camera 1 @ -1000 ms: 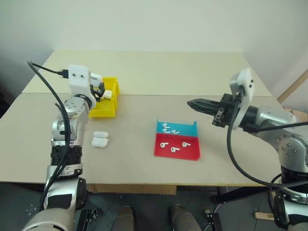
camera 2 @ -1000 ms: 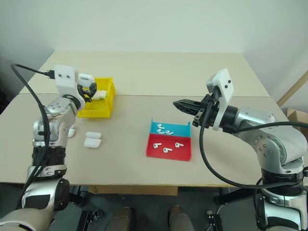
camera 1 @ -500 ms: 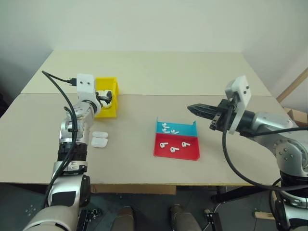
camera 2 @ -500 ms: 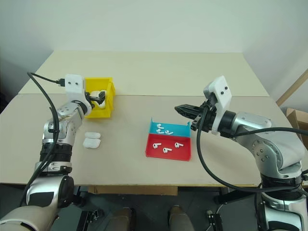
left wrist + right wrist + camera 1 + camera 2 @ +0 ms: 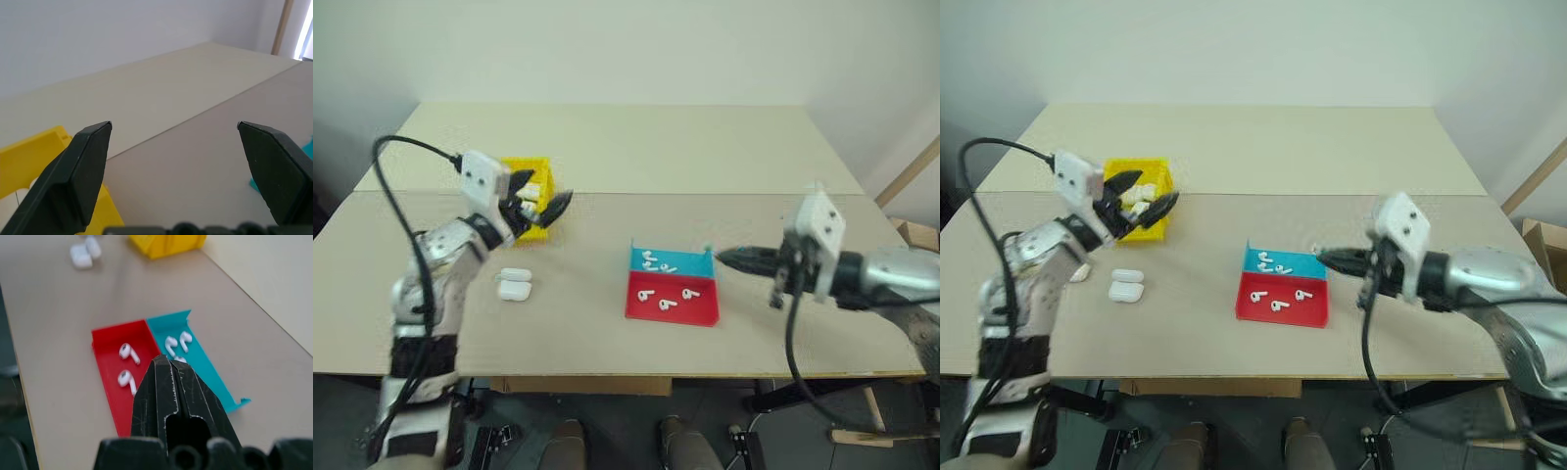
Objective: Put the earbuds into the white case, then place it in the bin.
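1. Yellow bin [image 5: 1141, 201] sits on the left side of the table [image 5: 1263, 147], with white stuff in it, can't make out what exactly.
2. Left gripper [image 5: 1141, 203] hangs right at the bin, jaws spread wide, nothing in them.
3. Two white cases [image 5: 1126, 285] lie on the table just in front of the bin.
4. Earbuds [image 5: 1278, 284] are loose in the red-and-blue tray [image 5: 1281, 295].
5. Right gripper [image 5: 1324, 259] is pinched closed, empty, tip beside the tray's blue end.
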Robot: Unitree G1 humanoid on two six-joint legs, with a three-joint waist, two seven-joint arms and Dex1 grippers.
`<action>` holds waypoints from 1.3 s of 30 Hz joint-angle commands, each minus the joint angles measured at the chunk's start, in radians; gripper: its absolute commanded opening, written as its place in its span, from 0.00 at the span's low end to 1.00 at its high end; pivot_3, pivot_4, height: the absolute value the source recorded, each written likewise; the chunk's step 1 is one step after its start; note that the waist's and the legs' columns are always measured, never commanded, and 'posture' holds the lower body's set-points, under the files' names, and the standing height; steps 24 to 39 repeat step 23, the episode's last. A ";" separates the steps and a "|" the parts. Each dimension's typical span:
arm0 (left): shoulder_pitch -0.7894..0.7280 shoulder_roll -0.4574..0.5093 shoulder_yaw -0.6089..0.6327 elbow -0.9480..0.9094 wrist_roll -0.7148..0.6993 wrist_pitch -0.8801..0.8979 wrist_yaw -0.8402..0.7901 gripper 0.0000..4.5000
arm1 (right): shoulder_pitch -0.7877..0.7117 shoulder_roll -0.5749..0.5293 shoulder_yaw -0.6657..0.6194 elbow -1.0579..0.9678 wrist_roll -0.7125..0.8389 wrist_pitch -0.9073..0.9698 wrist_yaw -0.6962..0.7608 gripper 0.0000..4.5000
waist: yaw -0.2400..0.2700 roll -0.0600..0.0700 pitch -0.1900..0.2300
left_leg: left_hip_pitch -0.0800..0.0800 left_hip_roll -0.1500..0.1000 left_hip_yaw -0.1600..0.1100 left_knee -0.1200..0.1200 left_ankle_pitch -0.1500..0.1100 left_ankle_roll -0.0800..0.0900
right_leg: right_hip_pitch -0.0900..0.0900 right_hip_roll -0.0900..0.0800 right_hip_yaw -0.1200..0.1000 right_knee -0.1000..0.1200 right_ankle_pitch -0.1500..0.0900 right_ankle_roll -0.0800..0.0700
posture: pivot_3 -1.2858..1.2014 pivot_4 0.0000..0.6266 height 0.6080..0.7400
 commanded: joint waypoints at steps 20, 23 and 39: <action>0.539 0.327 0.337 -0.394 -0.332 0.097 -0.368 0.99 | 0.147 -0.008 -0.159 0.135 -0.123 -0.432 0.234 0.00 | 0.002 -0.001 0.000 | 0.005 0.002 0.003 0.000 0.000 0.001 | 0.002 0.001 0.002 -0.001 -0.002 0.002 | 0.52 0.24 1.00; 0.545 0.324 0.324 -0.396 -0.300 0.067 -0.359 0.99 | 0.123 -0.009 -0.146 0.142 -0.123 -0.425 0.229 0.00 | 0.000 -0.001 0.000 | 0.003 0.002 0.003 -0.001 0.000 0.001 | 0.001 0.001 0.003 -0.001 -0.001 0.000 | 0.52 0.24 1.00; 0.545 0.324 0.324 -0.396 -0.300 0.067 -0.359 0.99 | 0.123 -0.009 -0.146 0.142 -0.123 -0.425 0.229 0.00 | 0.000 -0.001 0.000 | 0.003 0.002 0.003 -0.001 0.000 0.001 | 0.001 0.001 0.003 -0.001 -0.001 0.000 | 0.52 0.24 1.00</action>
